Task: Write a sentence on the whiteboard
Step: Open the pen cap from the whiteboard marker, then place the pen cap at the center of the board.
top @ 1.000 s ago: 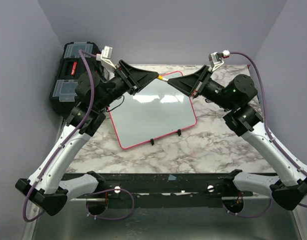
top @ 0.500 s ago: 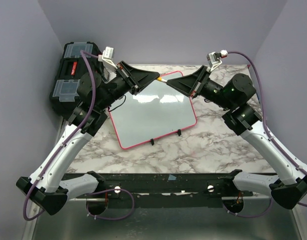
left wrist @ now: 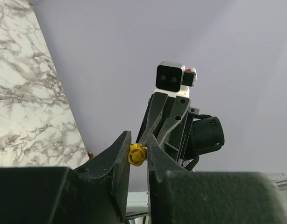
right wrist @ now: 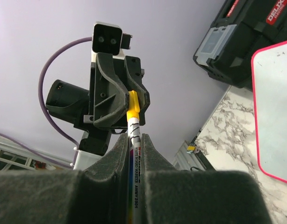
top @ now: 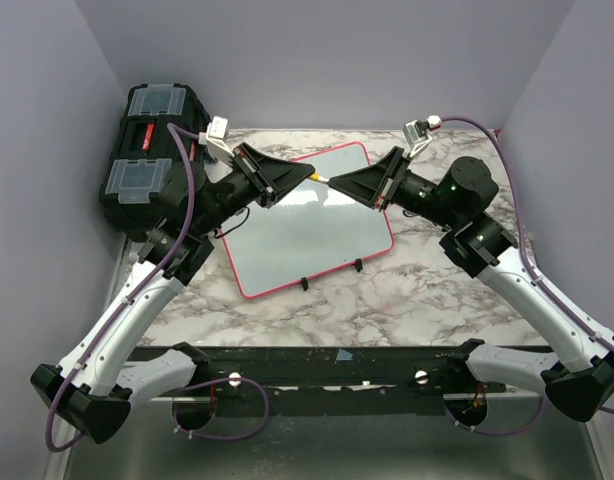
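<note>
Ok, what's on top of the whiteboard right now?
No writing shows on the whiteboard, only glare. The left pincer and right pincer grip a marker over its far part, hiding a patch there.

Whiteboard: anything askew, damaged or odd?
The whiteboard lies skewed on the table, blank, no damage visible. Nothing else: the marker hangs above it, left gripper on its yellow cap, right gripper on its barrel.
</note>
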Robot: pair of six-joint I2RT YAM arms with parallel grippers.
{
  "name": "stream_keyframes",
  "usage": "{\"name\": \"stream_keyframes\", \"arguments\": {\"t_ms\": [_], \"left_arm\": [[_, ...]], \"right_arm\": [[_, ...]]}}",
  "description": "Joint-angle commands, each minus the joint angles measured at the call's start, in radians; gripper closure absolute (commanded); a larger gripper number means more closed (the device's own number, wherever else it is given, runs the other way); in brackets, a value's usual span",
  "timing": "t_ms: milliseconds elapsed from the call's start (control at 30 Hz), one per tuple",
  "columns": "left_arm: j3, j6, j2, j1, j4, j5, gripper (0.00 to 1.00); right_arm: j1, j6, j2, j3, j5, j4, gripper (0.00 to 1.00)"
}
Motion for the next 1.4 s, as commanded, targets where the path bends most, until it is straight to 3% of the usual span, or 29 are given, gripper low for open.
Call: {"name": "stream_keyframes", "arguments": {"t_ms": [0,567,900,1067,1200,1367], "left_arm": [[-0.040,0.010,-0.049,0.062,0.003,-0.105,1.00],[-0.111,-0.009,-0.126,0.175,-0.031,-0.135,1.00],[-0.214,0.197,-0.187,0.173,-0.175,-0.075,1.00],[-0.336,0.289,-0.205,0.092,-0.173,-0.069,1.00],[-0.363,0.382,-0.165,-0.045,-0.228,-0.158,1.00],[-0.436,0.376,-0.101,-0.140,-0.193,-0.219,1.00]], "right_arm": [[-0.006,-0.026,-0.069,-0.024,0.013,-0.049,1.00],[-0.006,-0.038,-0.138,-0.076,0.038,-0.111,0.99],[-0.006,-0.124,-0.163,-0.016,0.119,-0.285,0.99],[-0.006,-0.158,-0.161,0.001,0.141,-0.351,0.99],[-0.006,-0.180,-0.169,0.019,0.202,-0.412,0.99],[-0.007,-0.206,-0.185,0.066,0.328,-0.534,0.99]]}}
